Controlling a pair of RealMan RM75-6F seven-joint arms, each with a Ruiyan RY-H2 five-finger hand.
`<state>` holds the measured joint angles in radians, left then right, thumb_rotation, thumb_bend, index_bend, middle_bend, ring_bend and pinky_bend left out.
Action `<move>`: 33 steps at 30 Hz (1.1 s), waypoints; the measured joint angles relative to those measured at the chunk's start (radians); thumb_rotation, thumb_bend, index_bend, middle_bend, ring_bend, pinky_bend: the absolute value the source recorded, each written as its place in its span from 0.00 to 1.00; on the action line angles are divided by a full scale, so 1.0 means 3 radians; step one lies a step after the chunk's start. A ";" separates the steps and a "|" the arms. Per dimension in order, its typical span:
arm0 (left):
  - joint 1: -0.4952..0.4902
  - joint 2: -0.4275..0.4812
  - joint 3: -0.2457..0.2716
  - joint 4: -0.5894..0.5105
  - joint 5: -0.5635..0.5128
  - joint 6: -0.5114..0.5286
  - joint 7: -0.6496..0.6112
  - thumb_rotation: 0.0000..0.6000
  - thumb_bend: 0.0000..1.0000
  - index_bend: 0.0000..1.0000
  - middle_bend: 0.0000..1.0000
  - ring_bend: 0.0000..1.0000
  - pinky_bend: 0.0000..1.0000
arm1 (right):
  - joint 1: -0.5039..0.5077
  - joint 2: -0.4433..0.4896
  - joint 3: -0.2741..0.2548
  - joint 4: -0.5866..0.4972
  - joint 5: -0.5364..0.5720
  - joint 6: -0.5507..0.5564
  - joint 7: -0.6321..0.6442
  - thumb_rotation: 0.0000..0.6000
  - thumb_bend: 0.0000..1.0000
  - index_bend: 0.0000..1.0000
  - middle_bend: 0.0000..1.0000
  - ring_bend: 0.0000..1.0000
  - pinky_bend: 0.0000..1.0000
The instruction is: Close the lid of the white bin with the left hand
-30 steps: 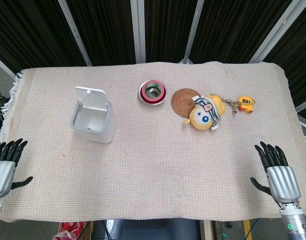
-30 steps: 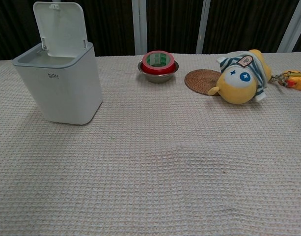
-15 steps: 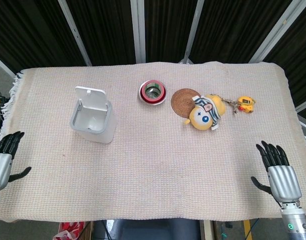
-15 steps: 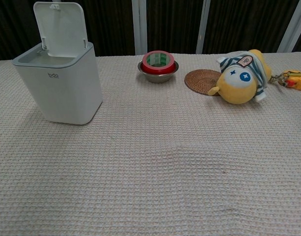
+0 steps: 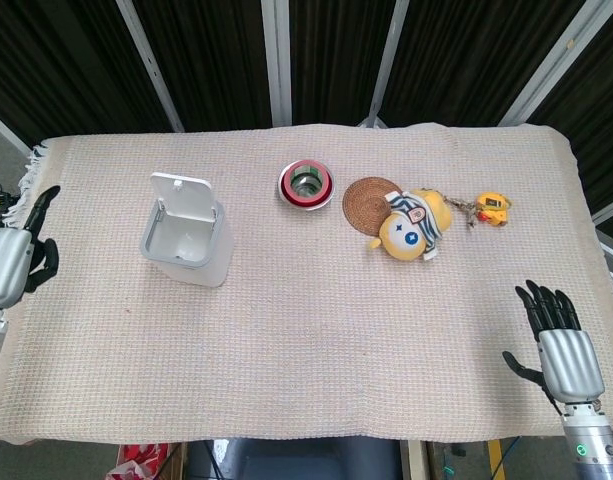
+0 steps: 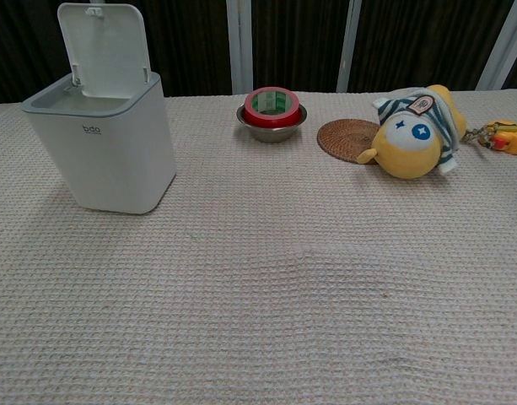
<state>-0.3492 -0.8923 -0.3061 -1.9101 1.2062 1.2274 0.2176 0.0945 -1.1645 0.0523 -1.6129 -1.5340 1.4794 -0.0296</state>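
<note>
The white bin stands on the left part of the table with its lid swung up and back, upright, leaving the inside open. My left hand hovers at the table's left edge, well to the left of the bin, fingers stretched out and holding nothing. My right hand rests near the front right corner, fingers spread, empty. Neither hand shows in the chest view.
A steel bowl with a red tape roll sits behind the centre. A woven coaster, a yellow plush toy and an orange keychain lie to the right. A beige cloth covers the table.
My left hand has moved up along the table's left edge, from the front left corner to about level with the bin. The right hand stayed in essentially the same place.
</note>
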 measured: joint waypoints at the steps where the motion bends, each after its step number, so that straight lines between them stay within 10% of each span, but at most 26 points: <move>1: -0.0093 0.0053 -0.0053 -0.0036 -0.0172 -0.0152 0.0013 1.00 0.72 0.00 1.00 0.96 0.98 | 0.0001 0.0000 0.0001 -0.0001 0.0004 -0.0003 0.0002 1.00 0.24 0.00 0.00 0.00 0.00; 11: -0.1094 0.0200 -0.0275 0.0026 -0.1585 -0.1083 0.0534 1.00 0.75 0.08 1.00 0.97 0.99 | 0.0001 0.0025 0.0009 -0.0024 0.0055 -0.0039 0.0067 1.00 0.24 0.00 0.00 0.00 0.00; 33: -0.2391 -0.0388 -0.0021 0.0505 -0.3252 -0.1164 0.1442 1.00 0.77 0.22 1.00 0.98 0.99 | 0.0003 0.0061 0.0021 -0.0041 0.0102 -0.0076 0.0159 1.00 0.24 0.00 0.00 0.00 0.00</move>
<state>-1.0664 -1.0086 -0.3124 -1.7585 0.2306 0.8781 0.6502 0.0953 -1.1462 0.0587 -1.6252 -1.5035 1.4566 0.0181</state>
